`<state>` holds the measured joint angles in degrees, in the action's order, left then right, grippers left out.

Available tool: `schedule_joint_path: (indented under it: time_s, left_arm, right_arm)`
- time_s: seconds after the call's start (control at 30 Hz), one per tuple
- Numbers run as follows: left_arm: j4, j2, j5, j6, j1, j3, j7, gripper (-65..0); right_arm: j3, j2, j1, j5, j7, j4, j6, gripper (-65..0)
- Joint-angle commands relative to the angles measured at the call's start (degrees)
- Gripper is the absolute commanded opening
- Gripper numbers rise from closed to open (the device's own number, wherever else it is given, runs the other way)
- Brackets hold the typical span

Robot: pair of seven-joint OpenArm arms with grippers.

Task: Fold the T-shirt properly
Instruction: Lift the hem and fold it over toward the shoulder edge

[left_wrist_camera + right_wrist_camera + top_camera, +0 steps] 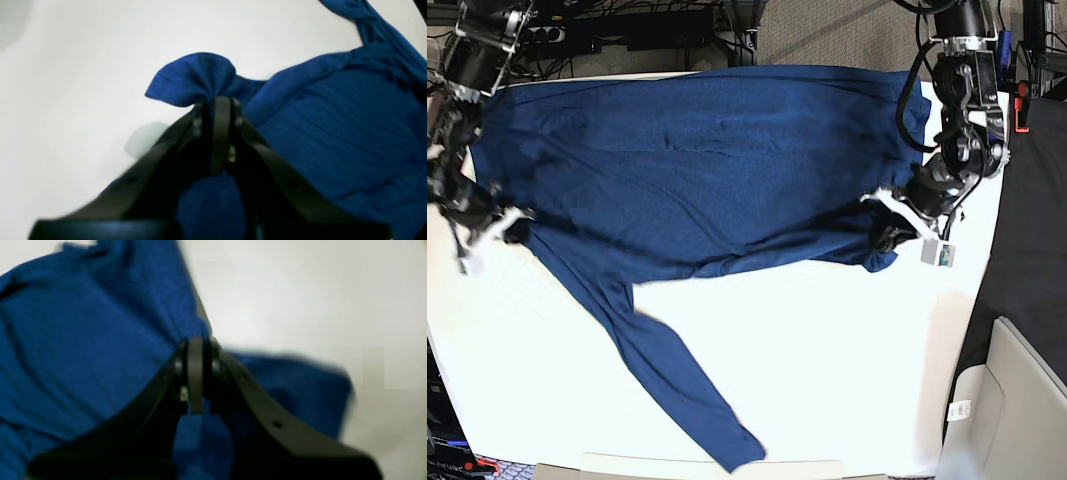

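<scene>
The T-shirt (697,160) is a dark blue long-sleeved garment spread across the far half of the white table (827,360), with one sleeve (677,380) trailing toward the near edge. My left gripper (218,100) is shut on a bunched edge of the T-shirt (333,133), and a flap of cloth puffs out just past its tips; in the base view the left gripper (889,232) sits at the shirt's right end. My right gripper (196,340) is shut on a fold of the T-shirt (83,356) and, in the base view, the right gripper (512,225) is at the shirt's left end.
A black surface (1027,250) borders the table on the right, with a grey bin (1017,400) below it. Cables and dark equipment (647,25) lie behind the table's far edge. Bare white tabletop fills the near right part.
</scene>
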<state>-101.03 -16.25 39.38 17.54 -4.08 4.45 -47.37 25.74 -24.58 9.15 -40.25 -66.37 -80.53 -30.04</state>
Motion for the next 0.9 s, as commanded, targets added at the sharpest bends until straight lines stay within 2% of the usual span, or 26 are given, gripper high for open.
schedule_joint_path:
  time_s: [0.0, 0.13, 0.33, 0.87]
  left_arm:
    - [-1.9, -0.8, 0.5, 0.3, -0.3, 0.2, 1.3, -64.9]
    - [-4.0, -1.0, 0.5, 0.3, -3.7, 0.9, 1.3, -64.9]
    - [-8.0, -0.9, 0.6, 0.3, -8.9, 4.0, 1.3, -64.9]
    - [-8.5, -0.9, 0.6, 0.3, -15.6, 5.5, 1.3, -64.9]
  right_arm:
    - [2.5, -1.4, -0.2, -2.5, 0.0, -1.5, -0.2, -64.8]
    - [8.1, -2.5, -5.8, -8.7, -1.2, -3.2, -0.2, -64.8]
    - [12.1, -3.6, -11.5, -12.3, -1.2, -5.4, -0.2, -64.8]
    - [12.3, -3.6, -14.9, -12.5, -1.2, -5.6, -0.2, -64.8]
